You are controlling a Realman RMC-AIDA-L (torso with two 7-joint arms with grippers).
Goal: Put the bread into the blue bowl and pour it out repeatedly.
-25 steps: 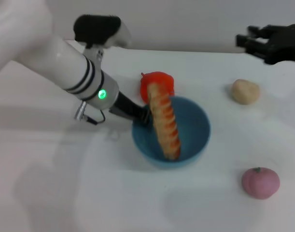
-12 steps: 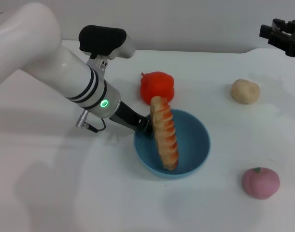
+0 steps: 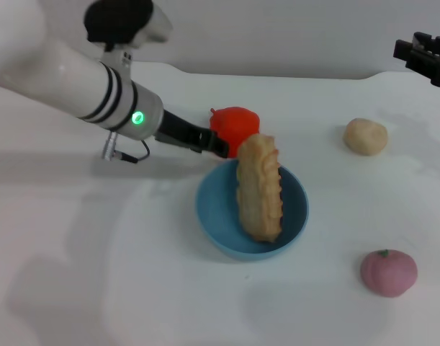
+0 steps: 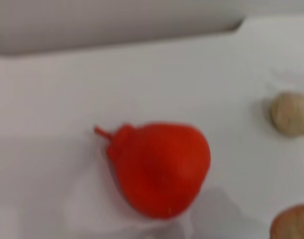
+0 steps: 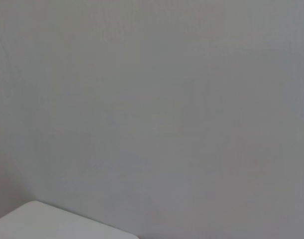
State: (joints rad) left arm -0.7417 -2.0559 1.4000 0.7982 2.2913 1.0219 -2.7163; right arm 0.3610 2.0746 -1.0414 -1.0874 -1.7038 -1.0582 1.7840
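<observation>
One arm working: left gripper [image 3: 221, 148] sits just beyond the far-left rim of the blue bowl [image 3: 212, 216]; whether its fingers are parted or closed cannot be told.
Bread: bread [image 3: 260, 186] lies in the bowl, tan side up, far end propped over the far rim, near end down inside.
Contact: gripper tip is close beside the bread's far end; touching or apart, unclear.
Right gripper: right gripper [image 3: 427, 58] parked well off, far right of the bowl; finger state not readable.
Neighbours: red pepper [image 3: 234, 126] just behind the bowl; beige lump [image 3: 365, 136] far right; pink fruit [image 3: 388, 272] near right.
Step, judged: loaf looks placed, left arm drawing back comes next.
Advice: for a later pour, take the rim on the left side, clear of the pepper, and tip slowly toward open table.
</observation>
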